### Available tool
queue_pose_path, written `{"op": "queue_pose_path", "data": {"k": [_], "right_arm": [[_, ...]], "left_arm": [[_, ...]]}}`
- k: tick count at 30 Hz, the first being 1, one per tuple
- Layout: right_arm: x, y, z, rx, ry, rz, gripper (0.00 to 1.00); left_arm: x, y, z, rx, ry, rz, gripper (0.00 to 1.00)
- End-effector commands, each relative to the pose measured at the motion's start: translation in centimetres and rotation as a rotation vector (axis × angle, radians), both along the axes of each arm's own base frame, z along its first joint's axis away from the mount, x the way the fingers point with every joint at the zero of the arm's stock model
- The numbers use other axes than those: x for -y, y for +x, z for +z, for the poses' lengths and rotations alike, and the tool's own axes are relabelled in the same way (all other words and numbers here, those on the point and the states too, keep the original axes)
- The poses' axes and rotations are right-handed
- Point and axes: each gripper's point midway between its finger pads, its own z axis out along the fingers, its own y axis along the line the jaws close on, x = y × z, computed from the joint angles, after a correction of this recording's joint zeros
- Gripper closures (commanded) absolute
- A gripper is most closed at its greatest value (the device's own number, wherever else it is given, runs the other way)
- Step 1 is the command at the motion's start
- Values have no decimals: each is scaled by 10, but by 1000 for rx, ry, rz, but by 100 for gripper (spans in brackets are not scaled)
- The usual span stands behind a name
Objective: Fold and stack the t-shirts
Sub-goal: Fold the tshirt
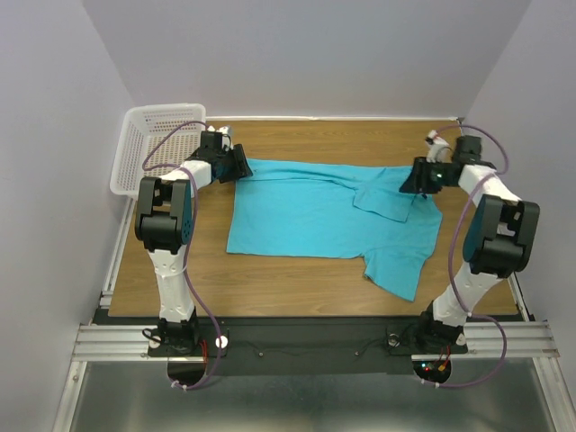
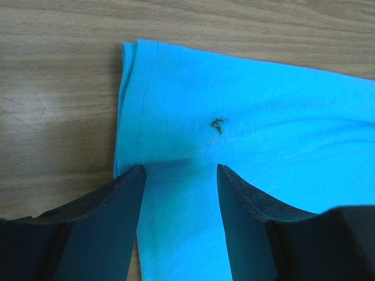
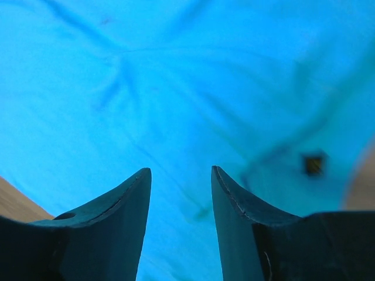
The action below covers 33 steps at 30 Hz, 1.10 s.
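The t-shirt [image 1: 306, 216] lay mostly unfolded (nothing stacked yet); the left tool [image 2: 180, 170] and right tool [image 3: 180, 171] stood open, empty.

In the right wrist view the turquoise t-shirt [image 3: 187, 88] is blurred and cut off at the top and sides; a small dark square [image 3: 313, 164] on it cannot be identified. A tiny dark mark [image 2: 218, 124] in the left wrist view is too small to be made out. From above, the shirt's far corners are covered by the left gripper [image 1: 244, 166] and the right gripper [image 1: 416, 184].
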Motion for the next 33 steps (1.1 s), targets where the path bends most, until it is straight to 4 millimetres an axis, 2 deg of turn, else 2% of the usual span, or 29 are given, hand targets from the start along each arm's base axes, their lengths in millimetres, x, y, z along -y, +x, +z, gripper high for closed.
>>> {"op": "queue_pose_path", "data": {"k": [1,3,4,5,8,9,10,15,20,27,30,33], "right_arm": [[-103,-5,23,125,-95,411,49],[-129,-2,18,140,-168,486,50],[-149,0,15,141,-219,518,50],[-157,3,12,131,-233,524,50],[-172,34,10,138,-366,466,50],[-180,36,17,154,-359,467,50],[-182,41,7,127,-402,440,50],[-175,57,-2,119,-535,369,49],[-175,55,-15,89,-555,357,49],[-193,70,-24,112,-516,412,51],[-208,72,-26,123,-451,461,54],[-215,72,-28,128,-438,485,56]], "left_arm": [[-5,-2,-5,-22,20,-8,36],[-5,-2,-6,-23,21,-11,36],[-4,-2,-6,-23,19,-11,36],[-4,-3,-7,-25,19,-11,36],[-4,-3,-9,-29,18,-10,36],[-4,-3,-9,-29,18,-10,36],[-4,-3,-9,-29,18,-10,36],[-4,-3,-8,-26,17,-11,36],[-3,-3,-10,-28,12,-14,36],[-3,-4,-10,-31,11,-16,36],[-3,-5,-11,-32,14,-14,36],[-4,-5,-11,-32,15,-16,36]]}}
